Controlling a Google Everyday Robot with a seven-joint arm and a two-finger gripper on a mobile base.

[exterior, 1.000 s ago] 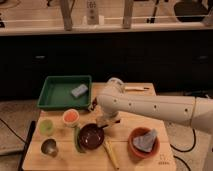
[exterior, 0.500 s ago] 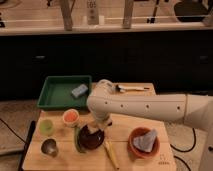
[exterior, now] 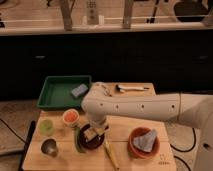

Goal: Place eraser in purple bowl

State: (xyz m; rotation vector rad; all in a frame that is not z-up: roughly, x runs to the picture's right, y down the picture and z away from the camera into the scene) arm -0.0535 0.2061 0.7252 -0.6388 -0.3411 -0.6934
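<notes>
**Robot arm lowered over a purple bowl on a crowded wooden table**

A light wooden table point(exterior: 130, 125) is seen from above and in front, with a dark wall behind it. A thick white robot arm point(exterior: 145, 106) is stretched across it from the right edge toward the centre, bent downward at its left end.

At the far left, a green rectangular tray point(exterior: 52, 95) is set, and a grey-blue block point(exterior: 79, 90) is held in its right half. At the near right, an orange-brown bowl point(exterior: 144, 145) is filled with a crumpled grey cloth point(exterior: 145, 139). Near the centre, the purple bowl point(exterior: 86, 144) is placed directly under the arm's end.

The gripper point(exterior: 95, 131) is positioned just above this bowl. A tan block, the eraser point(exterior: 90, 135), is seen at the fingertips over the bowl's inside; whether it is clamped or let go cannot be told.

To the left, a small white cup point(exterior: 71, 117) with orange contents, a small green cup point(exterior: 46, 126) and a metal cup point(exterior: 49, 147) are arranged.
</notes>
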